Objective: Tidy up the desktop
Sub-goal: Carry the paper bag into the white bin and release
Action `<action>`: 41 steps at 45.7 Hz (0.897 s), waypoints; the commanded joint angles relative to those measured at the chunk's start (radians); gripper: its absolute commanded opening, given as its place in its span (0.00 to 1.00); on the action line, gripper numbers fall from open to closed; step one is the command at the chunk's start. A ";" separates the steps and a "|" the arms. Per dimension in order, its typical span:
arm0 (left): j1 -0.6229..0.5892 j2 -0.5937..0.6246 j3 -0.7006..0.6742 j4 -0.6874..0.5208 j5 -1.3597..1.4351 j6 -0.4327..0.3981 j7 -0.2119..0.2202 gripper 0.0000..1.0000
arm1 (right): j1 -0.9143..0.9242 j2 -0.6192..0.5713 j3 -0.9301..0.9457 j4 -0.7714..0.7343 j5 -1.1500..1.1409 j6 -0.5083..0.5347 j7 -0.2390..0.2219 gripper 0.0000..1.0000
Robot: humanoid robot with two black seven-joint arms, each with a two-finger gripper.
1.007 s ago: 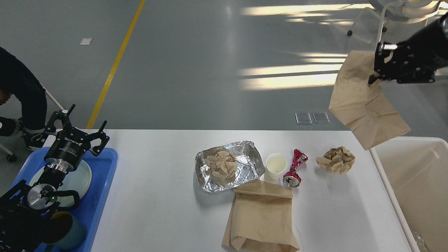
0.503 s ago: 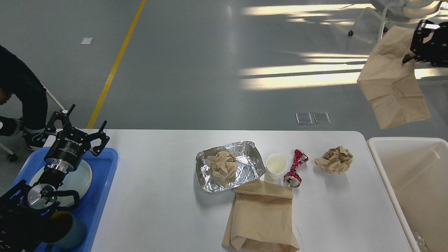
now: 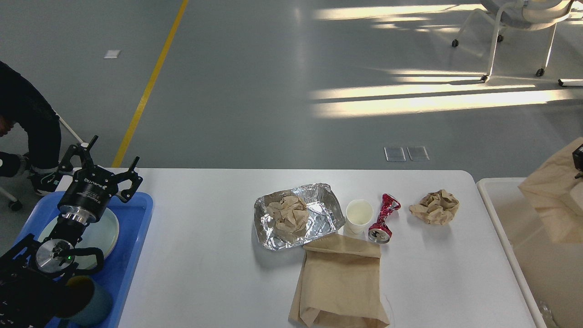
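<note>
Left of the desktop (image 3: 218, 273), the left gripper (image 3: 102, 171) hangs spread.

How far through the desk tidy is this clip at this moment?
Early on. In hand: one brown paper bag hangs over the cream bin at the right edge, where the right gripper is barely visible. Left on the desktop: foil tray with crumpled paper, paper cup, crushed red can, paper ball, flat paper bag. Left gripper is open over the blue tray.
</note>
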 commanded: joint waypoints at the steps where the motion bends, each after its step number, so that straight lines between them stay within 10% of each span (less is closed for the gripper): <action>1: 0.000 0.000 0.000 0.000 0.000 0.000 0.000 0.96 | -0.173 0.027 0.088 -0.056 -0.001 -0.170 -0.001 1.00; 17: 0.000 0.000 0.000 0.000 0.000 0.000 0.000 0.96 | -0.268 0.072 0.151 -0.046 0.001 -0.225 0.001 1.00; 41: 0.000 0.000 0.000 0.000 0.000 0.000 0.000 0.96 | 0.555 0.228 -0.243 0.321 0.002 -0.021 0.001 1.00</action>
